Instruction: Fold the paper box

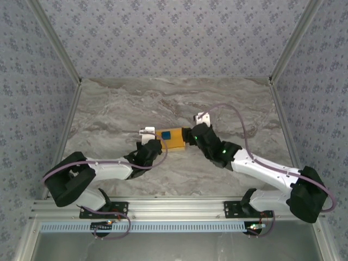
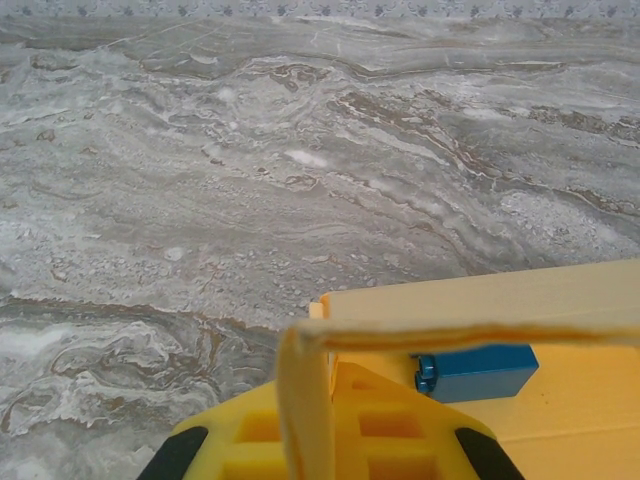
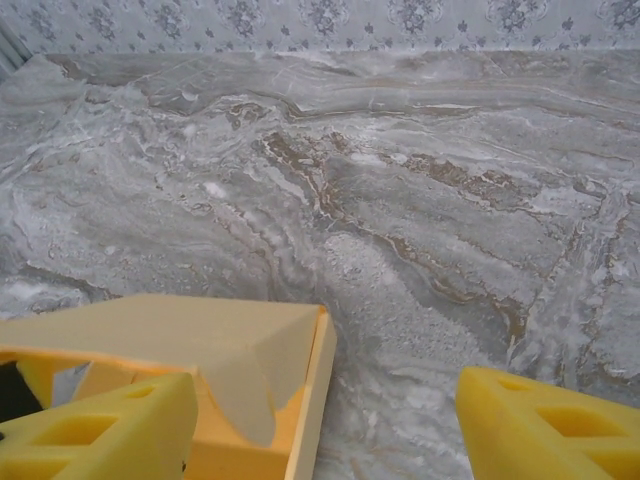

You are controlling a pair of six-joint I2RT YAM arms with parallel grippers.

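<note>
- The box, yellow-orange card, sits near the middle of the desk, between the tips of the two arms.
- A small blue block lies on the box, toward the left arm's end.
- Left jaws: clenched on a wall of the box. In the left wrist view a thin card edge stands upright between the yellow fingers, pinched there.
- In that same view the blue block rests on the box's card just past the pinched wall, and a longer card edge runs across above it. Beyond lies marbled desk.
- Right jaws: released, the two fingers standing wide apart.
- In the right wrist view one finger is at the box's end. Whether it touches the card I cannot tell.
- The other finger hangs over bare desk, well apart from the box.
- A paler flap hangs folded down at the box's corner, between the right fingers.
</note>
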